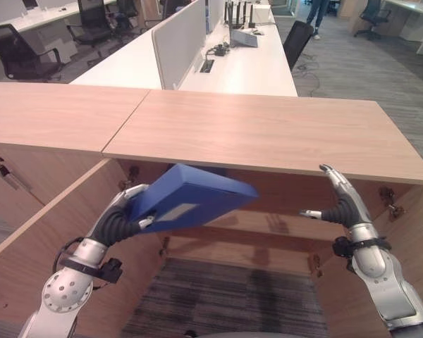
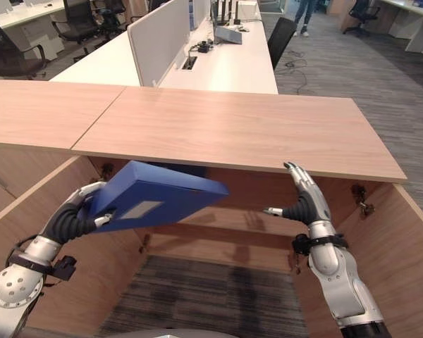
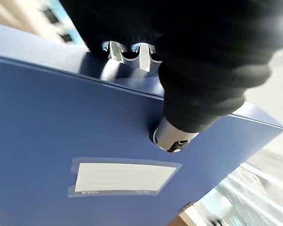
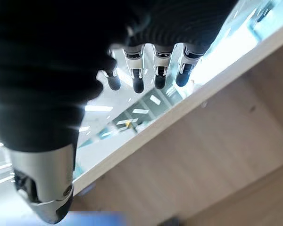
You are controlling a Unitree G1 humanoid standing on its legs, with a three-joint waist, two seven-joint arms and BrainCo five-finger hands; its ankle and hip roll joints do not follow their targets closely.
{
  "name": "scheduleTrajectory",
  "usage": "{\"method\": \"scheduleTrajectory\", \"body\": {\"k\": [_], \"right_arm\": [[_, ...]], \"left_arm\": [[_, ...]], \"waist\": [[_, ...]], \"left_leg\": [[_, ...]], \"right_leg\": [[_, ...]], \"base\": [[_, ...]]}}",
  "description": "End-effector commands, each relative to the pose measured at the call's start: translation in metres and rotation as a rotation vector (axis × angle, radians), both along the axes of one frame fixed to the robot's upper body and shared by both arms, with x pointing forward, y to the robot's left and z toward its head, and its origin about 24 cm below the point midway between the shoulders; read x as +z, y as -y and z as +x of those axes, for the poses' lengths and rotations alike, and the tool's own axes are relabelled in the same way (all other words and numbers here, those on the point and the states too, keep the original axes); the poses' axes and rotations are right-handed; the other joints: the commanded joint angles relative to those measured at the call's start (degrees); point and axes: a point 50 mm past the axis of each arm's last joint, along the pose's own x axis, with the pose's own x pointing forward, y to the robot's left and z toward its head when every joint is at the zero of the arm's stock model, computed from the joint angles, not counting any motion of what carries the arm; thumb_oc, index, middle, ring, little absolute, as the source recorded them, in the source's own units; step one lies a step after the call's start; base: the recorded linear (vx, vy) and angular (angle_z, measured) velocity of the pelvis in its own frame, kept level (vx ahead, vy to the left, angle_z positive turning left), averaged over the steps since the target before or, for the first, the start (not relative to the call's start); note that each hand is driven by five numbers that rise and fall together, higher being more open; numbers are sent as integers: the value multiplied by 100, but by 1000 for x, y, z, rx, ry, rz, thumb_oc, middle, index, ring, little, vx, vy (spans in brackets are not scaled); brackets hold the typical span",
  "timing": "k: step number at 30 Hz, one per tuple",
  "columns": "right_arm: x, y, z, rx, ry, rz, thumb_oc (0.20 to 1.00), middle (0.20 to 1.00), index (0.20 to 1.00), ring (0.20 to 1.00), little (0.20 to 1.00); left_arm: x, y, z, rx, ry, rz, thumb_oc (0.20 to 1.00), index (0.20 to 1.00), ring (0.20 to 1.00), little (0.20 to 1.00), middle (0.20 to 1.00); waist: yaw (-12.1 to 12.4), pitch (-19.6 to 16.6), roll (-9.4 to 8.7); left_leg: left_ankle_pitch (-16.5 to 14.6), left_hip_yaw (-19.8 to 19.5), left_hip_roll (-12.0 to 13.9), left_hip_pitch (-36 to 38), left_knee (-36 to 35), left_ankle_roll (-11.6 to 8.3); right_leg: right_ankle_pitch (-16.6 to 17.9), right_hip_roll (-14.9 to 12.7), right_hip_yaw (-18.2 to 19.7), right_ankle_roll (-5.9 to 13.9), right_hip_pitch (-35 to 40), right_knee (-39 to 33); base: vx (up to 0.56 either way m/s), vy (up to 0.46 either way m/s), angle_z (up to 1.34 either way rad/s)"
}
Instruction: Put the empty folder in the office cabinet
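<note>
Open wooden cabinet (image 1: 282, 134), doors swung wide, another blue folder on inner shelf (image 1: 261, 225). Left hand (image 1: 130, 204) raised in front of opening, fingers and thumb clamped on blue folder (image 1: 190, 197), held tilted, far end just under cabinet top. Right hand (image 1: 338, 193) lifted, fingers straight, tips at top's front edge, holding nothing.

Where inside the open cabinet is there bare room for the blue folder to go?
The shelf board lies bare between folder and right robot hand; the compartment below it looks bare too. Tightest at the left wall, where the left robot hand holds the folder under the cabinet top.
</note>
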Motion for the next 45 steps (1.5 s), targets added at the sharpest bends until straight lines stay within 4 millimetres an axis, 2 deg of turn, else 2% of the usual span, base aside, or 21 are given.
{"method": "scheduleTrajectory", "body": {"k": [1,8,13,16,20,23,29,34,37,40,45], "right_arm": [[20,-15,19,126,40,151,1000,1000,1000,1000,1000],[18,-31,21,226,-20,238,1000,1000,1000,1000,1000],[32,-34,20,281,14,298,1000,1000,1000,1000,1000],[47,-39,16,355,53,325,1000,1000,1000,1000,1000],[54,-41,11,409,56,339,1000,1000,1000,1000,1000],[55,-41,12,415,52,338,1000,1000,1000,1000,1000],[46,-65,20,521,-35,374,1000,1000,1000,1000,1000],[38,-77,21,574,-92,391,1000,1000,1000,1000,1000],[33,-91,24,630,-131,399,1000,1000,1000,1000,1000],[31,-94,29,632,-138,385,1000,1000,1000,1000,1000],[38,-111,36,683,-107,327,1000,1000,1000,1000,1000]], "left_arm": [[35,9,4,-105,164,10,200,200,200,200,200],[43,11,7,-141,192,81,200,200,200,200,200],[44,10,8,-161,175,74,200,200,200,200,200],[47,8,10,-149,195,96,200,200,200,200,200],[48,4,13,-126,206,94,200,200,200,200,200],[50,3,15,-124,214,96,200,200,200,200,200],[57,11,17,-170,244,44,200,200,200,200,200],[61,13,19,-184,263,41,200,200,200,200,200],[70,22,16,-251,296,30,200,200,200,200,200],[72,26,18,-280,300,20,200,200,200,200,200],[83,42,20,-382,343,30,200,200,200,200,200]], "waist": [[53,-14,-153],[38,-37,-129],[27,-49,-117],[21,-68,-125],[14,-85,-139],[15,-88,-137],[54,-103,-151],[69,-100,-156],[103,-105,-155],[102,-112,-158],[113,-126,-160]], "left_leg": [[-656,-392,-61,218,23,59],[-664,-351,-59,267,23,34],[-663,-341,-63,290,23,29],[-659,-327,-53,302,23,19],[-653,-319,-46,303,23,7],[-651,-319,-45,306,23,4],[-640,-322,-35,313,23,-13],[-631,-330,-30,312,23,-24],[-623,-322,-16,306,23,-35],[-621,-329,-21,302,23,-34],[-624,-339,-36,306,23,-32]], "right_leg": [[-175,-130,76,245,115,41],[-171,-136,85,252,140,41],[-172,-144,108,254,146,41],[-167,-147,116,256,142,41],[-167,-147,122,258,145,41],[-168,-145,124,258,141,41],[-175,-139,123,247,155,41],[-181,-136,100,239,169,41],[-186,-142,81,237,168,41],[-181,-143,79,238,167,41],[-170,-154,74,248,170,41]], "base": [[0,0,0],[0,0,0],[3,-1,-3],[3,-8,-5],[-1,-4,-2],[0,0,0],[0,0,0],[0,0,0],[0,0,0],[0,0,0],[0,0,0]]}}
